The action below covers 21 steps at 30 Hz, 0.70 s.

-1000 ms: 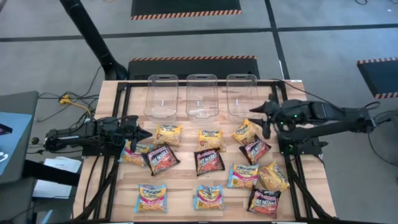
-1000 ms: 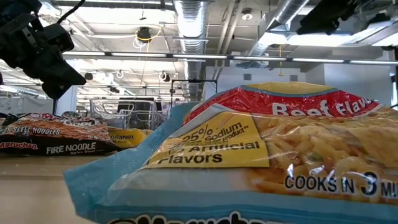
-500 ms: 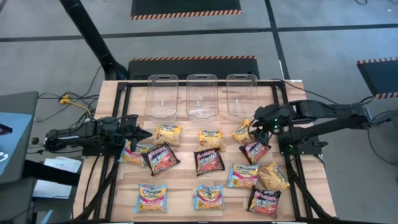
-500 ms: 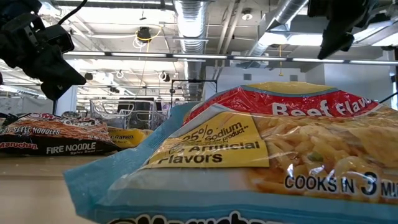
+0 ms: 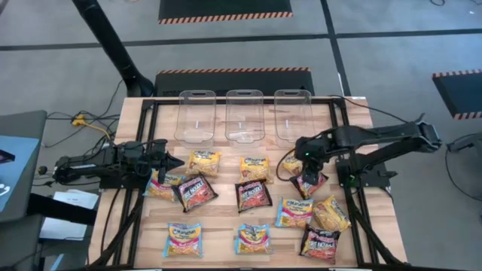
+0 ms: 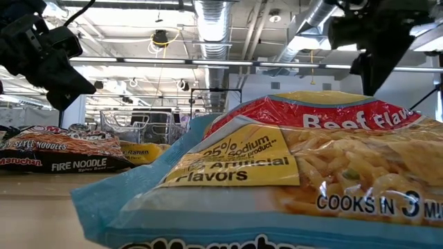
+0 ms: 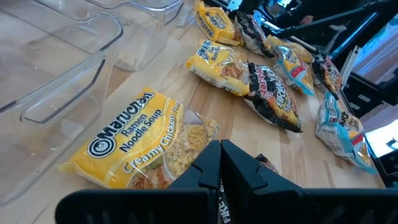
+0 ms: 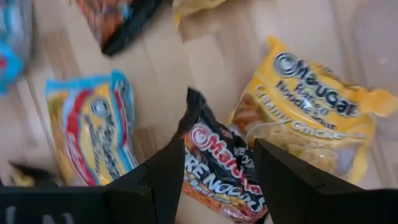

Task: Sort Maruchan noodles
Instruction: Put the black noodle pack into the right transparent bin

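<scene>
Several Maruchan noodle packets lie flat on the wooden table (image 5: 226, 218): yellow-orange, light blue and black-red ones. My right gripper (image 5: 304, 167) hangs open, pointing down over a black-red packet (image 5: 312, 184) at the right. In the right wrist view the gripper (image 8: 221, 149) has this packet (image 8: 217, 171) between its fingers, with a yellow packet (image 8: 311, 118) beside it. I see no touch. My left gripper (image 5: 178, 160) waits shut at the table's left, above a light blue packet (image 7: 140, 140).
Three clear plastic bins (image 5: 195, 115) (image 5: 245, 115) (image 5: 293, 113) stand in a row along the far edge. A black metal frame (image 5: 145, 128) borders the table. A light blue packet (image 6: 277, 180) fills the low view's foreground.
My right gripper has swung from the table's right edge toward the middle and sunk, tipping from nearly level to pointing down over the black-red packet. It has stayed open. No packet has moved.
</scene>
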### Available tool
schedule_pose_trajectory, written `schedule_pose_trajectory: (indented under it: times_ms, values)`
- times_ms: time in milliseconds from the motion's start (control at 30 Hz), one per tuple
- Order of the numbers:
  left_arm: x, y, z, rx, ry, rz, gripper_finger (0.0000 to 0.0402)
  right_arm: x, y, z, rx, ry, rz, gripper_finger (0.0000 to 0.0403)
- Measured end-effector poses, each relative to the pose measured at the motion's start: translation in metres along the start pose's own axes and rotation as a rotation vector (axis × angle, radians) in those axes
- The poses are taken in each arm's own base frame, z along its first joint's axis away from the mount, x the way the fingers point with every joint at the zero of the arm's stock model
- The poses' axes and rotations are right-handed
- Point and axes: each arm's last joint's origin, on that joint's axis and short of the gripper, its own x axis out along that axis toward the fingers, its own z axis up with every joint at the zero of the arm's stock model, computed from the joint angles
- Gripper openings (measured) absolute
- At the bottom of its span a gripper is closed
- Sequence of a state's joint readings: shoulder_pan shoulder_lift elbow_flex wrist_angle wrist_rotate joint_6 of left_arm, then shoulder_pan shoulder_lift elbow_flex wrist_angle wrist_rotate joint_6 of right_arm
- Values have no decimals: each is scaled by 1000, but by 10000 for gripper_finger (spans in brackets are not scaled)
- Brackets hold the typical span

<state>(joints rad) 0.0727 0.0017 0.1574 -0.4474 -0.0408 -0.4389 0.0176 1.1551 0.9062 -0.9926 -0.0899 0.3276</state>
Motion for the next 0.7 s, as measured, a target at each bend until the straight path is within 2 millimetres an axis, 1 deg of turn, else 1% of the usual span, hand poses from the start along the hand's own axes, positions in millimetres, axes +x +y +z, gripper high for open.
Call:
schedule_pose_trajectory:
  times_ms: [167,267,467,700]
  values:
    - [0,0,0,0,-1,-1,0,15,7,3,-163,73,6,217]
    - [0,0,0,0,-1,-1,0,23,11,4,-231,108,5,217]
    - [0,0,0,0,-1,0,0,38,16,5,-252,177,-8,217]
    - [0,0,0,2,0,0,0,55,17,8,-251,249,-27,217]
